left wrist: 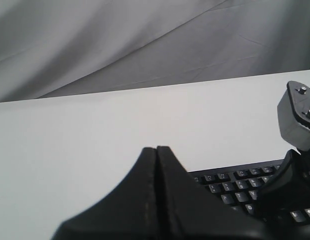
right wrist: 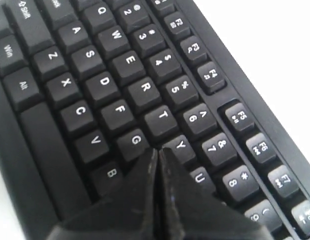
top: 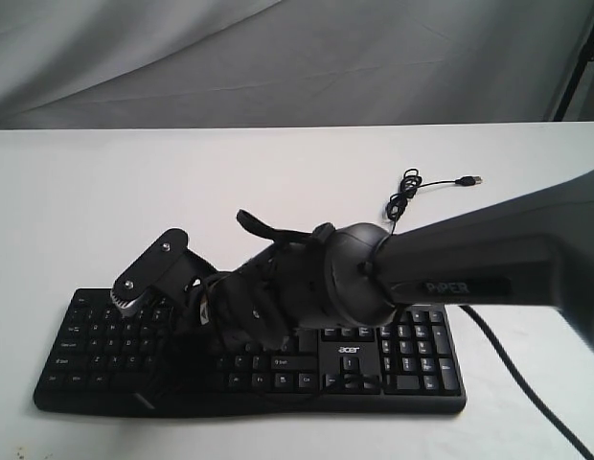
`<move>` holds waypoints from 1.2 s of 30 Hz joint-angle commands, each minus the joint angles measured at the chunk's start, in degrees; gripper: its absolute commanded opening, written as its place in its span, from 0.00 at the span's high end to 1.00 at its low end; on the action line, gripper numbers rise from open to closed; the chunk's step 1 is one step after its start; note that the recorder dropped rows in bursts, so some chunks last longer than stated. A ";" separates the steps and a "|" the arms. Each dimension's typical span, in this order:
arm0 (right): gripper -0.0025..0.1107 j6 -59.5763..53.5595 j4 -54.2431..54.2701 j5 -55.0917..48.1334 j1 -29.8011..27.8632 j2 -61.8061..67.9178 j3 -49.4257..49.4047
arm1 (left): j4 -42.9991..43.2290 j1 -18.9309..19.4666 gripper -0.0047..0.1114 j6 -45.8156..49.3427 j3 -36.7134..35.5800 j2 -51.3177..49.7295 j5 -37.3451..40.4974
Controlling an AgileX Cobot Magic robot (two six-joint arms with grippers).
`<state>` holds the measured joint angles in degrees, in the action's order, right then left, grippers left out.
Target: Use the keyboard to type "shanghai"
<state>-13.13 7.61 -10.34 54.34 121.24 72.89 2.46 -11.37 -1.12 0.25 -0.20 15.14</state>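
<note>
The black keyboard point(top: 96, 340) lies near the front of the white table, its acer logo point(top: 349, 350) between the arrow and navigation keys. My right arm point(top: 374, 278) reaches in from the right across its middle. In the right wrist view my right gripper point(right wrist: 157, 151) is shut, empty, with its tips low over the keys point(right wrist: 105, 80) where G point(right wrist: 135, 140) and Y point(right wrist: 181, 145) meet; the H key is hidden under the fingers. My left gripper point(left wrist: 156, 148) is shut and empty, held up and pointing nearly level, short of the keyboard's left end. I cannot make out the left gripper in the exterior view.
The keyboard's thin black USB cable point(top: 404, 196) is coiled on the table behind it, its plug point(top: 472, 180) lying loose. A grey wrist bracket point(top: 148, 268) point(left wrist: 297, 117) sticks up over the keyboard's left half. Grey cloth hangs behind the table.
</note>
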 commanded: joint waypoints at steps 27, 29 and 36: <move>0.98 -4.38 0.72 -8.37 4.93 12.53 25.23 | 0.04 -0.23 0.96 -0.16 -0.25 0.20 -0.27; 0.98 -4.38 0.80 -8.37 4.93 13.00 25.23 | 0.04 -0.23 0.96 -0.16 -0.25 0.20 -0.27; 0.98 -4.38 0.93 -8.52 4.93 13.87 25.23 | 0.04 -0.23 0.96 -0.16 -0.25 0.20 -0.27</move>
<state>-17.00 8.46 -18.25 59.25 135.18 97.76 2.46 -11.37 -1.12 0.25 -0.20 15.14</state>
